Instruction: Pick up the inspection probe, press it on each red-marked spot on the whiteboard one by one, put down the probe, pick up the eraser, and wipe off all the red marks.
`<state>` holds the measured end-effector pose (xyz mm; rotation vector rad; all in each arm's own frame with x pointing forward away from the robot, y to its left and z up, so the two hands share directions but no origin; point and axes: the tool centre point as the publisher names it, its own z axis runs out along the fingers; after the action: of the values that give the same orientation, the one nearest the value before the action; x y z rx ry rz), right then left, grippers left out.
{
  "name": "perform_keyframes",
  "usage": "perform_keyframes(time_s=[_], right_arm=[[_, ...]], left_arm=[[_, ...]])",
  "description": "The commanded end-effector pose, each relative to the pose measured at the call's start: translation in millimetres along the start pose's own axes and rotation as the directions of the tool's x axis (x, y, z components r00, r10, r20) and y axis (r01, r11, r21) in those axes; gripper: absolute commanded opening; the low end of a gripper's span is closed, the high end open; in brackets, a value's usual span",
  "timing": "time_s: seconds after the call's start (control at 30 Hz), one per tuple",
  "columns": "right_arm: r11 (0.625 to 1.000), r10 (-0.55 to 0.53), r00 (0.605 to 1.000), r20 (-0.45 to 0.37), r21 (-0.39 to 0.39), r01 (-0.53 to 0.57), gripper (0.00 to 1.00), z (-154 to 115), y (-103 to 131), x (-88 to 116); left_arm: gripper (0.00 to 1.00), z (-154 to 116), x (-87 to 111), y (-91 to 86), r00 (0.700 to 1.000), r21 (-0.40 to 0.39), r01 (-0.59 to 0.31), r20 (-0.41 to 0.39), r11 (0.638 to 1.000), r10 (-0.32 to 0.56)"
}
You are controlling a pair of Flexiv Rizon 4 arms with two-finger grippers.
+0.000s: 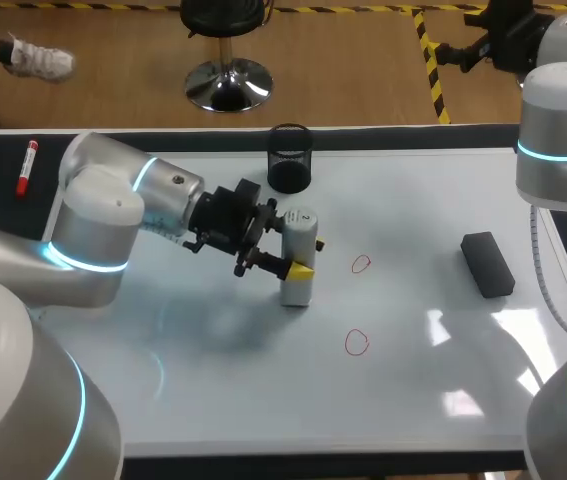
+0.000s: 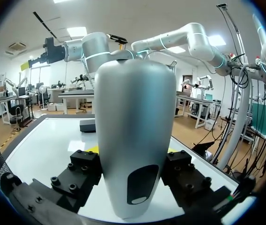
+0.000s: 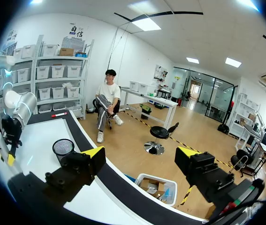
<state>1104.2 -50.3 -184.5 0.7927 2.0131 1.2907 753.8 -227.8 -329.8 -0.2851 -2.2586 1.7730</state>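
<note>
The inspection probe (image 1: 298, 256), a pale grey cylinder, is upright at the middle of the whiteboard (image 1: 213, 390), and my left gripper (image 1: 289, 266) is shut on it from the side. In the left wrist view the probe (image 2: 133, 117) fills the gap between both black fingers (image 2: 83, 171). Two red marks lie to its right, one close (image 1: 361, 264) and one nearer the front (image 1: 356, 342). The black eraser (image 1: 488, 264) rests at the right of the board. My right arm (image 1: 561, 140) stays at the far right, with its gripper (image 3: 140, 157) open, empty and out beyond the table's far edge.
A black mesh cup (image 1: 289, 158) stands just behind the probe at the board's far edge. A red marker pen (image 1: 26, 166) lies on the dark table left of the board. The eraser (image 2: 88, 125) lies ahead of the left gripper.
</note>
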Motion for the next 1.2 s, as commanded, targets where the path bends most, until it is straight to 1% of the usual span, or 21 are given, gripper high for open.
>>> perform_keyframes(time_s=[0.03, 0.9, 1.0, 1.07, 1.1, 1.13, 1.2], right_arm=[[1.0, 0.0, 1.0, 0.0, 0.0, 0.0, 1.0, 0.0, 0.0, 0.0], [1.0, 0.0, 1.0, 0.0, 0.0, 0.0, 1.0, 0.0, 0.0, 0.0], [1.0, -0.021, 0.999, -0.05, 0.021, 0.022, 1.0, -5.4, 14.3, 7.0], [0.999, -0.023, 0.994, -0.111, 0.044, 0.028, 1.0, -9.2, 22.9, 12.2], [0.997, -0.023, 0.989, -0.145, 0.07, 0.033, 1.0, -11.3, 27.3, 15.2], [0.994, -0.029, 0.987, -0.155, 0.1, 0.045, 1.0, -12.6, 31.1, 17.1], [0.989, -0.048, 0.981, -0.189, 0.127, 0.073, 1.0, -17.7, 39.5, 20.8]], left_arm=[[0.0, 1.9, 3.4, 9.7, 1.0, 0.007, 0.0, 0.005, 1.0, 0.0], [0.0, 1.6, 3.3, 9.6, 1.0, 0.005, -0.002, 0.0, 1.0, 0.002], [0.0, 1.6, 3.3, 9.6, 1.0, 0.005, -0.002, 0.0, 1.0, 0.002], [0.0, 1.6, 3.3, 9.6, 1.0, 0.005, -0.002, 0.0, 1.0, 0.002], [0.0, 1.6, 3.3, 9.6, 1.0, 0.005, -0.002, 0.0, 1.0, 0.002], [0.0, 1.6, 3.3, 9.6, 1.0, 0.005, -0.002, 0.0, 1.0, 0.002], [0.0, 1.6, 3.3, 9.6, 1.0, 0.005, -0.002, 0.0, 1.0, 0.002]])
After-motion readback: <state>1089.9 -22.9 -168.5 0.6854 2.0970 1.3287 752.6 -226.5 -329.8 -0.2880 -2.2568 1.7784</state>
